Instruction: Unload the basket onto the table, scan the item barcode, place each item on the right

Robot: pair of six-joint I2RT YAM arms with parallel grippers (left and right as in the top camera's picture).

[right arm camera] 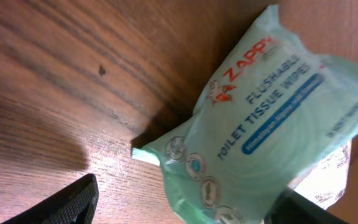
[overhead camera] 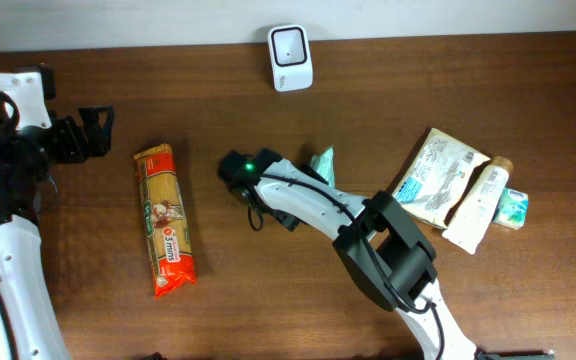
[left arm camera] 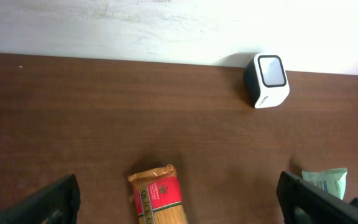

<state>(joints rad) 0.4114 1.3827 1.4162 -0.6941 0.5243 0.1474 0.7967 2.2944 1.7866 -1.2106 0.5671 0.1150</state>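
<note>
Two hands are in view, both spread wide. The right hand [right arm camera: 185, 193] hangs over the pack of toilet tissue wipes [right arm camera: 272, 118], with its fingers [right arm camera: 61, 202] set well apart at the lower corners of the wrist view. One finger stands clear of the pack's edge; whether the other touches it cannot be told. Nothing is pinched. The pack lies label up near the middle of the table [overhead camera: 528, 90]. Seen from above, it is partly hidden by the right arm [overhead camera: 313, 205] and sits nearer than the white scanner [overhead camera: 290, 57], which stands at the far edge. The left hand [overhead camera: 103, 130] rests at the left, jaws fully apart and empty, near the spaghetti packet [overhead camera: 165, 220]. A pouch [overhead camera: 440, 178] and a tube [overhead camera: 478, 205] lie together at the right.
</note>
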